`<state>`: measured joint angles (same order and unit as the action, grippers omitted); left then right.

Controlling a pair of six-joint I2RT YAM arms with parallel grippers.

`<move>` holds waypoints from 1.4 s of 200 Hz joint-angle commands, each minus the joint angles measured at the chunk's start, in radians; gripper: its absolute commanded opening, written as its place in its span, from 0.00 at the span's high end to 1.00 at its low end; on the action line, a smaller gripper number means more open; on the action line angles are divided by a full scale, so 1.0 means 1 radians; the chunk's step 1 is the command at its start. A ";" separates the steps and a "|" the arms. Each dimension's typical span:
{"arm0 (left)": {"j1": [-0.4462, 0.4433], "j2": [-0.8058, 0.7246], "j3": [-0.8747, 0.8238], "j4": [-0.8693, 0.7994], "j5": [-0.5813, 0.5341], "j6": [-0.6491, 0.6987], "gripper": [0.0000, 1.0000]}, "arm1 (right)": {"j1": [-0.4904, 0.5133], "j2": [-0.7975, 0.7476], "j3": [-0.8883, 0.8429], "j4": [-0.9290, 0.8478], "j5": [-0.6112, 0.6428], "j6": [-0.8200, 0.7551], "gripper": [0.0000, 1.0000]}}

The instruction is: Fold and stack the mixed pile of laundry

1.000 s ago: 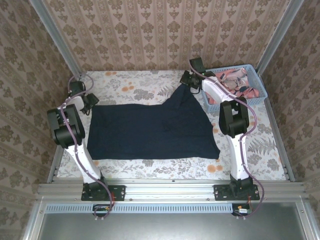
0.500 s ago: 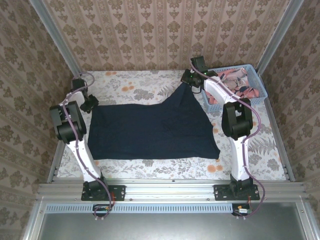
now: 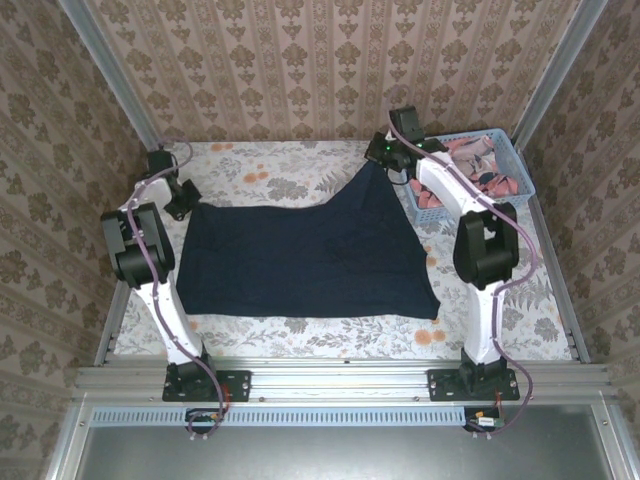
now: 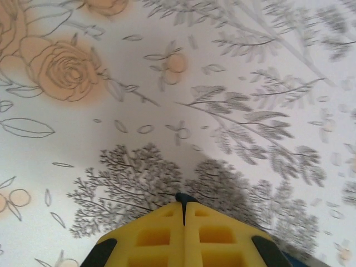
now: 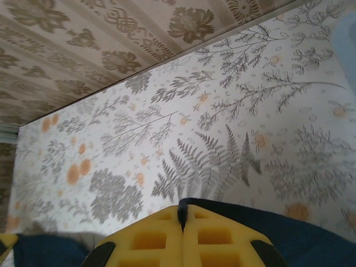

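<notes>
Left gripper (image 3: 189,200) has slid in over the far-left corner of the T-shirt (image 3: 300,255) and snapped its pads together since a second ago, and my right arm has swung a touch further right. Nearest my bases, the navy T-shirt lies spread flat on the flowered table (image 3: 330,335), its near hem running across between my two arms. Further up on the left, my yellow pads (image 4: 161,236) meet face to face with a dark sliver of cloth nipped at their tips — a pinch on that corner. Across on the right, the right gripper (image 3: 386,153) is clamped too, navy cloth spilling out beneath its pads (image 5: 150,239), and the shirt's far-right corner rises to a peak there. Beyond it — the pink garment (image 3: 478,165), heaped in the blue basket (image 3: 524,185) at the table's far-right corner.
</notes>
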<state>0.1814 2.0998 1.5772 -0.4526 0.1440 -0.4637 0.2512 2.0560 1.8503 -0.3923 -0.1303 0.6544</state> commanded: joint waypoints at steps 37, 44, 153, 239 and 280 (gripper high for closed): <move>-0.006 -0.293 -0.141 0.057 0.057 0.000 1.00 | 0.000 -0.374 -0.345 -0.028 0.018 0.067 1.00; -0.006 -0.324 -0.169 0.056 0.047 0.003 1.00 | 0.003 -0.421 -0.394 -0.028 0.030 0.072 1.00; 0.069 -0.662 -0.600 0.099 -0.019 -0.009 1.00 | 0.239 -1.036 -1.039 -0.083 0.191 0.384 0.99; 0.037 -0.721 -0.652 0.060 -0.066 -0.028 0.00 | 0.282 -1.128 -1.136 -0.186 0.256 0.366 0.29; -0.138 -0.841 -0.663 0.038 -0.030 -0.027 0.00 | 0.137 -1.088 -1.122 -0.107 0.243 0.178 0.29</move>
<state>0.1375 1.3365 0.9062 -0.3756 0.0898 -0.4866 0.4824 0.9344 0.6968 -0.5274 0.1028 0.9642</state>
